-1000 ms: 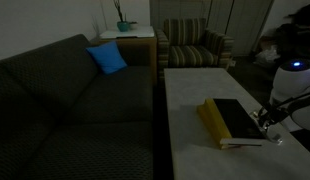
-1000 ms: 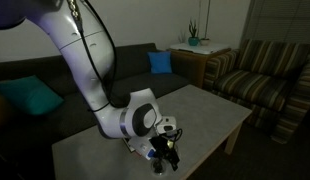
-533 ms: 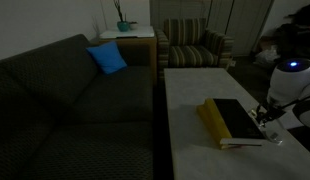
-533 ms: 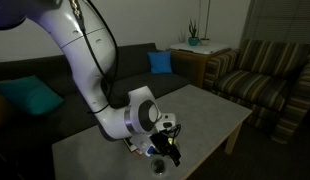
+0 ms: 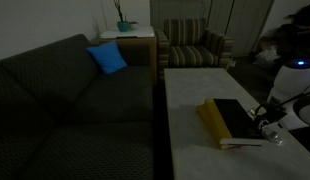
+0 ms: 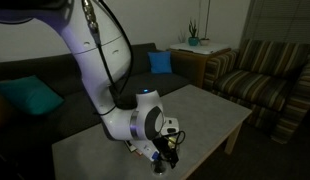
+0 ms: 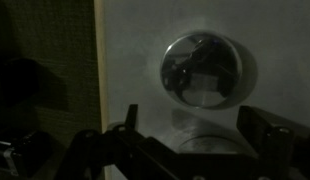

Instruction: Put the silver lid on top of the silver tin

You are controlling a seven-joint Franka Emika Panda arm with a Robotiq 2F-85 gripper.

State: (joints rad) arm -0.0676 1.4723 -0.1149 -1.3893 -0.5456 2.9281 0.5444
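Note:
In the wrist view the silver tin [image 7: 202,70], round and shiny inside, stands on the pale table ahead of my gripper [image 7: 195,115]. The silver lid [image 7: 207,146], a flat dull disc, lies on the table just short of the tin, between my two fingers and partly hidden by the gripper body. The jaws are open, one finger on each side of the lid, with nothing held. In both exterior views the gripper [image 5: 267,122] [image 6: 167,150] hangs low over the table beside the book. A small pale round thing [image 6: 159,163] lies under it.
A black-and-yellow book [image 5: 232,120] lies on the pale table [image 5: 190,110] right beside the gripper; the table's edge [image 7: 55,70] and the dark floor beyond fill the left of the wrist view. A dark sofa [image 5: 65,100] with a blue cushion runs along one side. A striped armchair [image 5: 193,45] stands beyond.
The arm's upper links have shifted a little over the table; the gripper stays low beside the book. The jaws have stayed open.

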